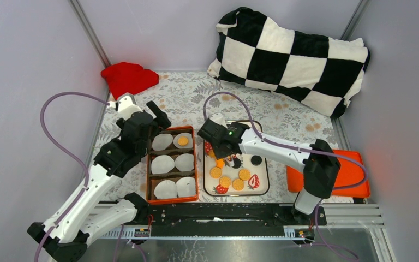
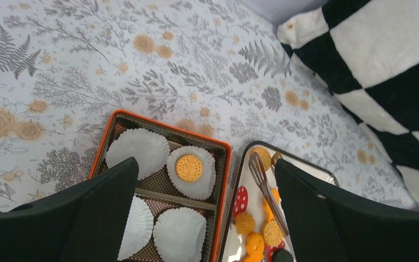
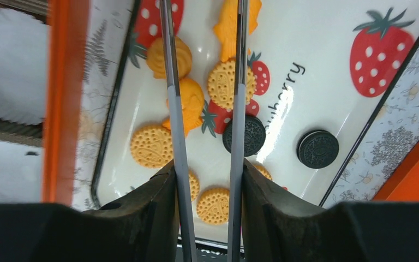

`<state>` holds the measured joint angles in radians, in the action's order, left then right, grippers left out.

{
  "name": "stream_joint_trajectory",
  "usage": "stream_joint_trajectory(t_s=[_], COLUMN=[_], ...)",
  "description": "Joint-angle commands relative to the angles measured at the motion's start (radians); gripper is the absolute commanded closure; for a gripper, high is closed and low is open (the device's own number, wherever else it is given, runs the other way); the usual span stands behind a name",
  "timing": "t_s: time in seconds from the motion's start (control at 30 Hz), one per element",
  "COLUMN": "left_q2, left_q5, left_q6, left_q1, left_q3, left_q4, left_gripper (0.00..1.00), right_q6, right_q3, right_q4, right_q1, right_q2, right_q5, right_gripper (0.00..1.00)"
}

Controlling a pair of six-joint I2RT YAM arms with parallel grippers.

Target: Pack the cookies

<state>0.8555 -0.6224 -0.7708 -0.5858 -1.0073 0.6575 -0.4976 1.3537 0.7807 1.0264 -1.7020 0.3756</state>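
Observation:
Several golden cookies [image 1: 225, 181] and two black ones [image 1: 256, 160] lie on the white strawberry-print tray [image 1: 266, 183]. My right gripper [image 1: 214, 137] hangs over the tray's far half, shut on metal tongs [image 3: 172, 82]. The tongs' two arms run apart over the cookies [image 3: 228, 83] and a black one [image 3: 244, 135]; their tips leave the right wrist view. One golden cookie [image 2: 189, 167] rests in the far right paper cup of the orange box [image 1: 196, 164]. Above the box's far end, my left gripper [image 1: 161, 117] is open and holds nothing.
The box [image 2: 166, 124] holds several white paper cups in three rows. An orange lid [image 1: 354, 169] lies right of the tray. A checkered cushion [image 1: 294, 54] and a red cloth [image 1: 128, 76] sit at the back. Grey walls close both sides.

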Motion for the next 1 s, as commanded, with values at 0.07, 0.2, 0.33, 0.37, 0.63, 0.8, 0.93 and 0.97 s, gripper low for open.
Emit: stream_joint_trajectory(t_s=[0.07,0.2,0.33,0.37,0.63,0.8,0.93,0.97], left_q2=[0.008,0.016,0.019,0.025,0.056,0.036,0.034,0.033], left_q5=[-0.069,-0.045,0.027,0.062,0.12,0.103,0.112,0.116], left_q6=[-0.006,-0.02,-0.016,-0.007,0.026,0.045,0.064,0.066], left_q1=[0.075,0.173,0.317,0.348,0.392,0.391,0.391,0.391], left_q3=[-0.095,-0.14,-0.184,-0.192,-0.169,-0.162,-0.159,-0.157], left_q4=[0.035,0.045,0.05,0.038,0.028,0.026,0.02,0.019], left_gripper=[0.01,0.01,0.01,0.01,0.01,0.01,0.01,0.01], right_q6=[0.023,0.049,0.091,0.097,0.163,0.192,0.203,0.203], right_q3=[0.179,0.235,0.308,0.334,0.523,0.589,0.607,0.608], right_q4=[0.055,0.038,0.006,0.0,-0.005,0.012,0.018,0.016], right_q1=[0.084,0.113,0.152,0.164,0.189,0.189,0.189,0.189], right_q2=[0.122,0.085,-0.009,-0.042,-0.278,-0.345,-0.38,-0.383], right_q5=[0.077,0.012,-0.054,-0.062,-0.116,-0.09,-0.091,-0.092], right_gripper=[0.93,0.93,0.93,0.92,0.92,0.88,0.68,0.59])
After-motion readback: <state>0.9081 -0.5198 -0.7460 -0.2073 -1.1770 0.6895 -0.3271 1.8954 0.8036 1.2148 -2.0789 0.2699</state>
